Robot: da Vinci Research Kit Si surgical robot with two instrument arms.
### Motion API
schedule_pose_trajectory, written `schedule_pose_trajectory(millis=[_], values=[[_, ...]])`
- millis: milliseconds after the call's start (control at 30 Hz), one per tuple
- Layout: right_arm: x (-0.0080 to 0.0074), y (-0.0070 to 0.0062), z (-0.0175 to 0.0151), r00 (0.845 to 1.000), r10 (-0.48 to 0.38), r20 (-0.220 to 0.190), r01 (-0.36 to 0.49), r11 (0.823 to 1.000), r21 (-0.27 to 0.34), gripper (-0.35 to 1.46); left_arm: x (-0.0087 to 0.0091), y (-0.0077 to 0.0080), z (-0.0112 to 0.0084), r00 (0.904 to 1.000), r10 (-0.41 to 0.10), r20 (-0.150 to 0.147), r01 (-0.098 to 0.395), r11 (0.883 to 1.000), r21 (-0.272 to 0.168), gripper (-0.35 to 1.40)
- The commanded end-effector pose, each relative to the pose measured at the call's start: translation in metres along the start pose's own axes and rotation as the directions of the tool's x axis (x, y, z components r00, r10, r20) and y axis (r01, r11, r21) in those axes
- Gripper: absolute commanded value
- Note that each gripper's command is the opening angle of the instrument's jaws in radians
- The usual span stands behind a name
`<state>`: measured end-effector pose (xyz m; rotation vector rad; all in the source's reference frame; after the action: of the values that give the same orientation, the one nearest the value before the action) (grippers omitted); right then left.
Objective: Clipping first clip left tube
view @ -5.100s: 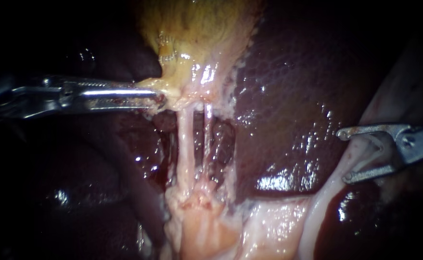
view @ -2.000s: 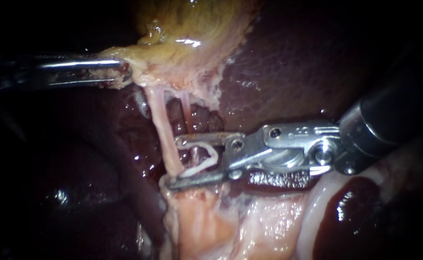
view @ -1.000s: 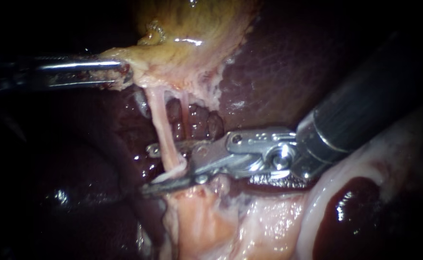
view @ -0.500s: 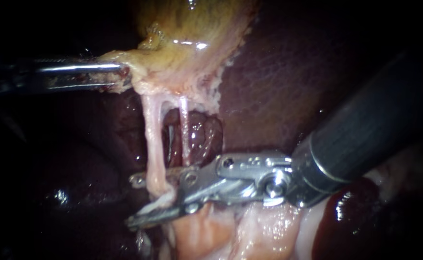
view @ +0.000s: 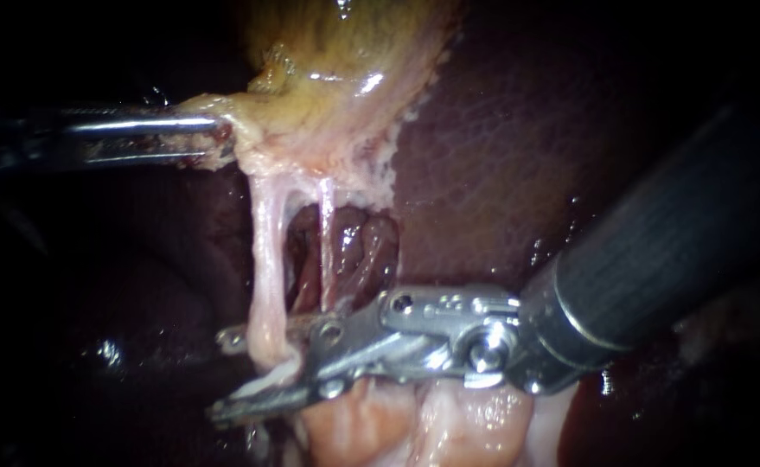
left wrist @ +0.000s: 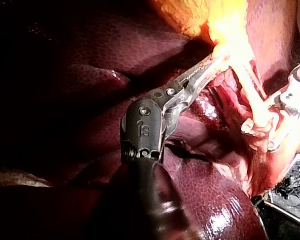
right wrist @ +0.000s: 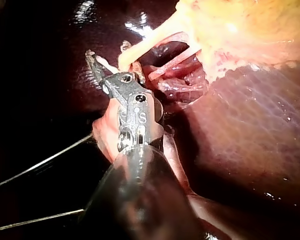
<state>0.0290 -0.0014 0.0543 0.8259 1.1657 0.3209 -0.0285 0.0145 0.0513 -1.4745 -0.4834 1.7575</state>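
two tubes (view: 326,233); left instrument (view: 215,138) clamps gallbladder (view: 345,52); right instrument (view: 221,374) claw apart around left tube (view: 267,259)

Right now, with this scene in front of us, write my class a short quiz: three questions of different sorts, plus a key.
1. True or false: the left instrument grips the edge of the gallbladder.
2. Which tube does the right instrument straddle? A: the left tube. B: the right tube. C: neither.
3. Fill in: the white ___ in the right instrument's tip is not yet closed on the tube.
Key: 1 true; 2 A; 3 clip.
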Motion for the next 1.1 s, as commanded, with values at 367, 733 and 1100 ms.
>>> schedule_pose_trajectory(millis=[367, 733, 1100], values=[[-0.0003, 0.0007, -0.0002, 1.000, 0.005, -0.002, -0.005, 1.000, -0.012, 0.10, 0.0000, 0.0000, 0.0000, 1.0000, 0.000, 0.000, 0.000, 1.000, 0.000, -0.35], [-0.0001, 0.0005, -0.0008, 0.998, 0.066, 0.013, -0.066, 0.998, 0.008, -0.35, 0.0000, 0.0000, 0.0000, 1.0000, 0.000, 0.000, 0.000, 1.000, 0.000, -0.35], [0.0000, 0.0009, -0.0010, 0.998, 0.053, 0.015, -0.054, 0.998, 0.017, -0.35, 0.0000, 0.0000, 0.0000, 1.0000, 0.000, 0.000, 0.000, 1.000, 0.000, -0.35]])
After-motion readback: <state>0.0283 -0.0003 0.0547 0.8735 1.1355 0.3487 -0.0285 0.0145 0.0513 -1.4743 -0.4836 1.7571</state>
